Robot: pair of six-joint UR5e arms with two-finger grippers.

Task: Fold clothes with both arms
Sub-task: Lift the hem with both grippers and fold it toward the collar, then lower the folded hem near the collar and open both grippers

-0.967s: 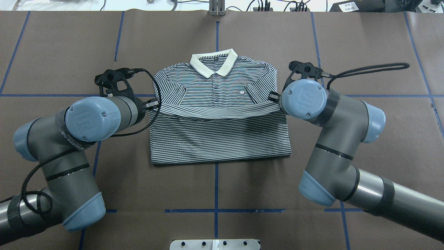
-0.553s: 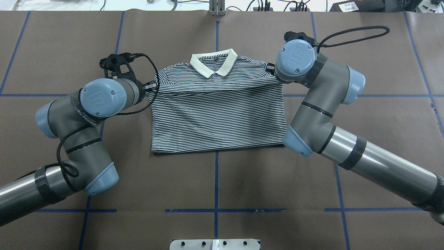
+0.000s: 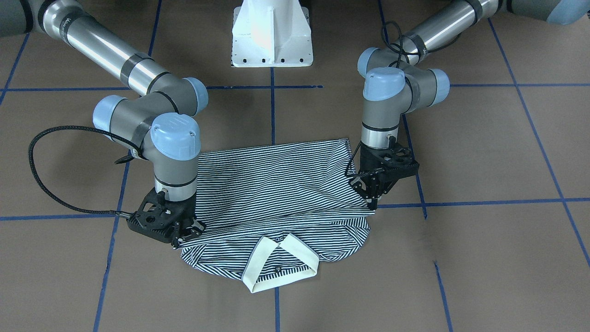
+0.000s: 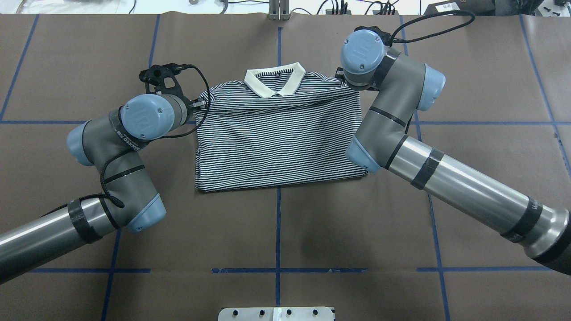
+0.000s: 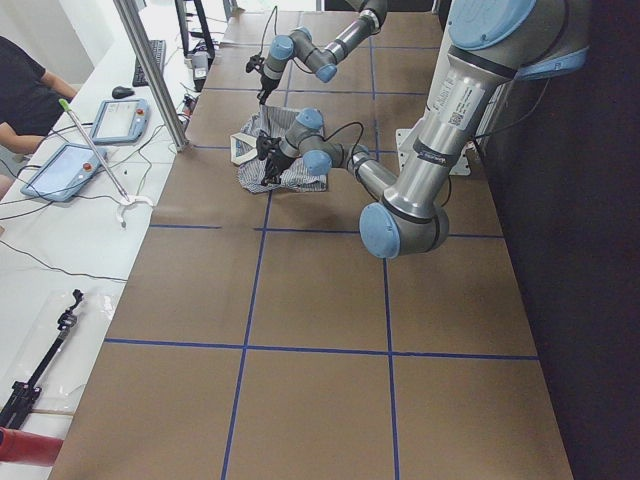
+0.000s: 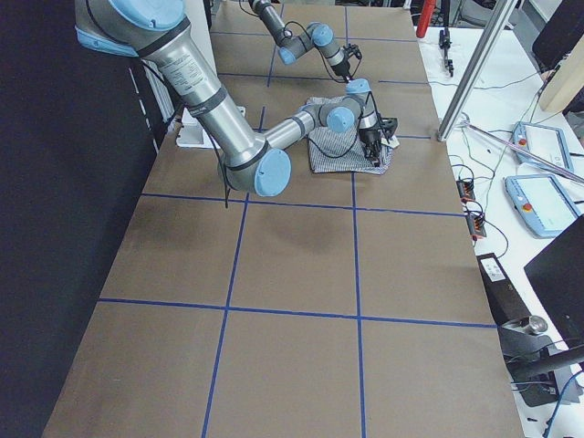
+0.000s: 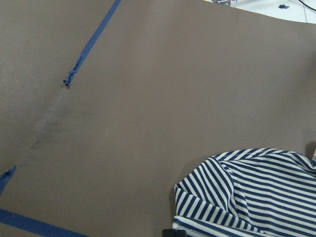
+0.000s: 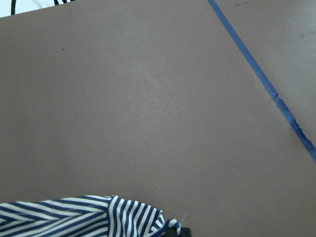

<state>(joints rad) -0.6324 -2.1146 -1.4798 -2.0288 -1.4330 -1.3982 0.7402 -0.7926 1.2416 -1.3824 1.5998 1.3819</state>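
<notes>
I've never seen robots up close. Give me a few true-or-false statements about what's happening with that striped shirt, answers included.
1. The striped shirt lies spread out at full length. False: its lower half is folded up over the chest, nearly to the collar.
2. The cream collar is uncovered. True.
3. The left claw and the right claw each pinch an end of the folded-over layer, one on each side of the shirt. True.
4. A person's hand presses the shirt down. False: only the two claws touch it.
</notes>
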